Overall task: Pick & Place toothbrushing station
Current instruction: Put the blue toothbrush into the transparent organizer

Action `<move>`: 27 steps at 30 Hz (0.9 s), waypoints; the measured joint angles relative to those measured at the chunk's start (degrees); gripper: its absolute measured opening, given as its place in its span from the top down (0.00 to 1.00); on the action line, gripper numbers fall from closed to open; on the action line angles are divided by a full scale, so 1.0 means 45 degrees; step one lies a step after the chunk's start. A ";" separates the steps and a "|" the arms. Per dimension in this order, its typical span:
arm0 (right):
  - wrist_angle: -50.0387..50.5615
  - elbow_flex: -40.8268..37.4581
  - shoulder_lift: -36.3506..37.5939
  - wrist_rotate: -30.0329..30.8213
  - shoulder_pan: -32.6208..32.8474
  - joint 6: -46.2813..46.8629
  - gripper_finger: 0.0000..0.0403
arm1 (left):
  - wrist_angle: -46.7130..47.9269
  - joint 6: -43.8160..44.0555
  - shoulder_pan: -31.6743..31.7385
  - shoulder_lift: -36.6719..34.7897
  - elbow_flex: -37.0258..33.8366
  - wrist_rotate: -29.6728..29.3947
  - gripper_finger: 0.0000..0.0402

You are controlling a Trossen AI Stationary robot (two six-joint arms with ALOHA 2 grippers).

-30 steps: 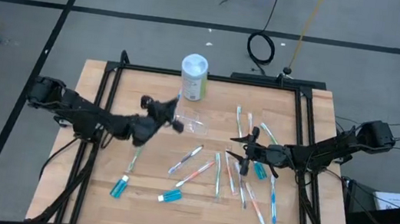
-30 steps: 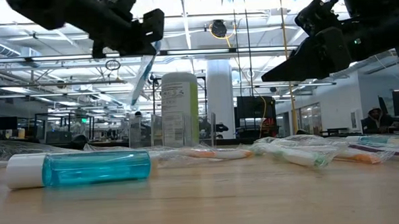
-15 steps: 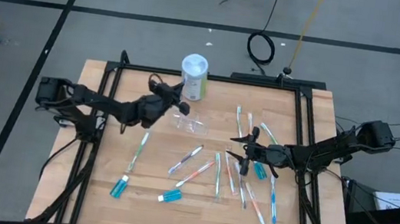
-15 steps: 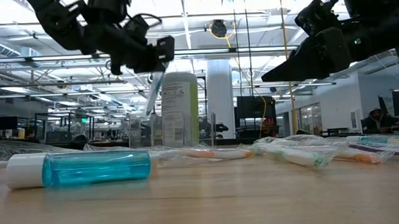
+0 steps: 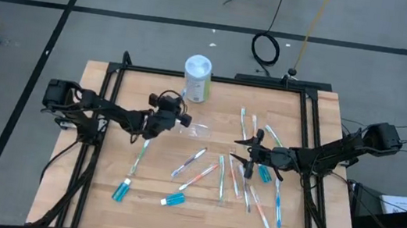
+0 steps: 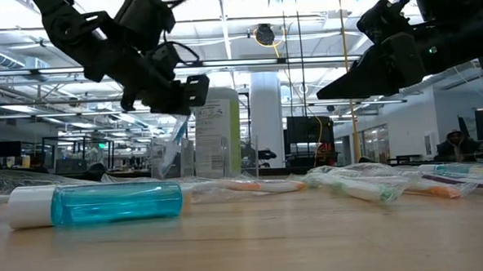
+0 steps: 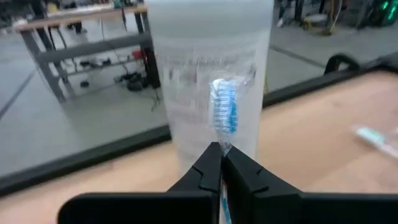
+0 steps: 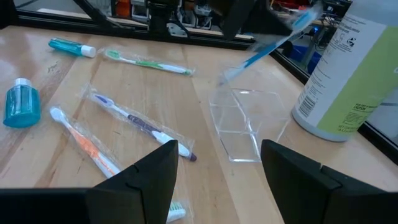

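left end effector (image 5: 177, 118): fingers pinched together, raised | right end effector (image 5: 247, 150): fingers spread, raised

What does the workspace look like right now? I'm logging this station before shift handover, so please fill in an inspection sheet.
Surface: wooden table, dark frame around it.
Job's things: clear holder standing empty beside the white canister.
Clutter: wrapped toothbrushes scattered right of centre; blue bottle lying on its side at the front.
Grippers: left gripper shut on a blue-bristled toothbrush, raised near the holder; right gripper open, hovering above the brushes.
Cables: black coil on the floor behind the table.
Surroundings: open workshop; a person far behind.
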State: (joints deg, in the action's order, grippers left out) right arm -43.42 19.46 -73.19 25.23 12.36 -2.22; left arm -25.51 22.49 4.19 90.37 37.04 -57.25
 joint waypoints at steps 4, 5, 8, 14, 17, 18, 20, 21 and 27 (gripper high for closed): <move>0.0000 0.0000 0.0000 0.0000 0.0000 0.0000 0.44 | 0.1675 0.1704 -0.0074 -0.0019 0.0000 -0.0104 0.95; 0.0002 0.0000 0.0000 0.0000 0.0002 0.0000 0.44 | 0.1815 0.1860 -0.0121 -0.0019 0.0000 -0.0118 0.95; 0.0000 0.0000 0.0000 0.0000 0.0000 -0.0002 0.44 | 0.1838 0.2052 -0.0252 -0.0019 0.0000 -0.0052 0.95; 0.0000 0.0000 0.0000 0.0000 0.0004 -0.0005 0.44 | 0.1822 0.2140 -0.0358 -0.0015 0.0000 0.0185 0.90; 0.0005 0.0000 0.0000 0.0000 0.0001 0.0000 0.44 | 0.1820 0.2170 -0.0370 -0.0015 0.0000 0.0474 0.84; 0.0000 0.0000 0.0000 0.0000 0.0003 -0.0003 0.44 | 0.1820 0.2171 -0.0378 -0.0015 0.0000 0.0491 0.82; 0.0002 0.0000 0.0000 0.0000 0.0000 0.0000 0.44 | 0.1820 0.2168 -0.0404 -0.0015 0.0000 0.0495 0.78; 0.0005 0.0000 0.0000 0.0000 0.0000 -0.0001 0.44 | 0.1815 0.2163 -0.0414 -0.0015 0.0000 0.0495 0.76; 0.0000 0.0000 0.0000 0.0000 0.0005 -0.0005 0.44 | 0.1840 0.1646 -0.0642 -0.0122 0.0000 0.0508 0.67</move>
State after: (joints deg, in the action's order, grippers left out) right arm -43.42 19.46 -73.19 25.23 12.38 -2.24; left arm -17.23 29.90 1.30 89.82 37.04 -54.97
